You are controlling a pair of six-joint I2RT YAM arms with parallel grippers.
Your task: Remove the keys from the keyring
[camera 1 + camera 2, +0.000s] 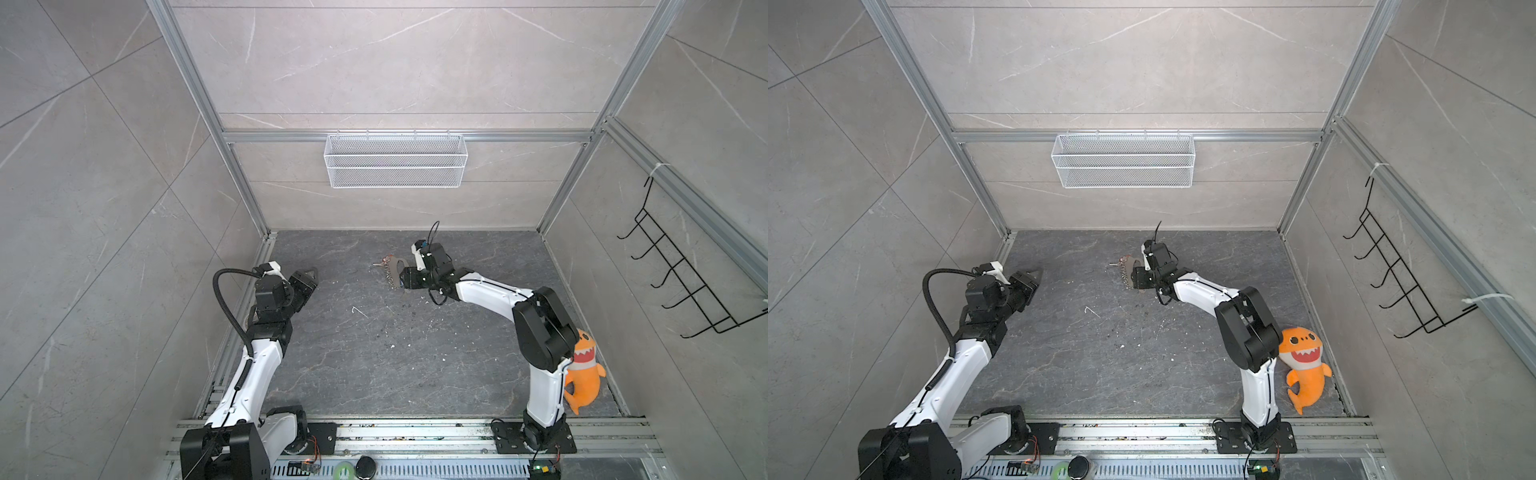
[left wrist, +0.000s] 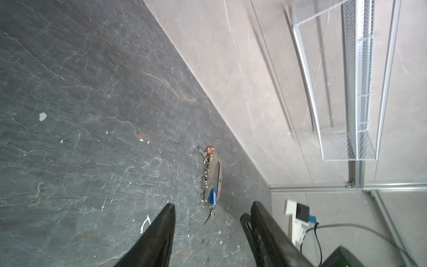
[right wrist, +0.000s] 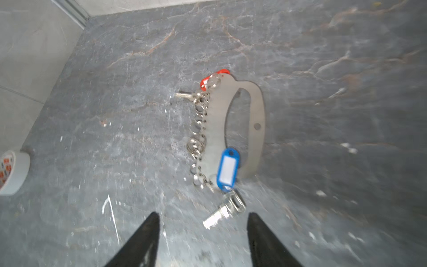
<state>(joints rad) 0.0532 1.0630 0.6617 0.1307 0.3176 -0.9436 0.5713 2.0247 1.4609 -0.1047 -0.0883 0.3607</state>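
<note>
Shows a dark stone surface (image 1: 374,353) with the keyring (image 3: 213,134) lying flat toward the back wall, well apart from the left end effector (image 1: 312,275). Made up of a flat grey tag with an oval cut-out and a row of small silver rings along one edge. Carries all three keys, none removed: red key (image 3: 208,79) at one end, plain silver key (image 3: 182,94) just beside it, blue key (image 3: 228,167) at the other end with a metal blade trailing beyond. Places the right end effector (image 3: 203,213) low over the surface, just short of that blade, released and holding nothing. Leaves the left end effector off to the side, likewise spread and empty. Includes a tape roll (image 3: 13,172) at the edge of the right wrist view.

Appears to be the approach step, before any grasp. Next likely calls for pinning the grey tag with one end effector, pinching a key with the other, then working it off its split ring. Fiddly, given thin rings lying flat.
</note>
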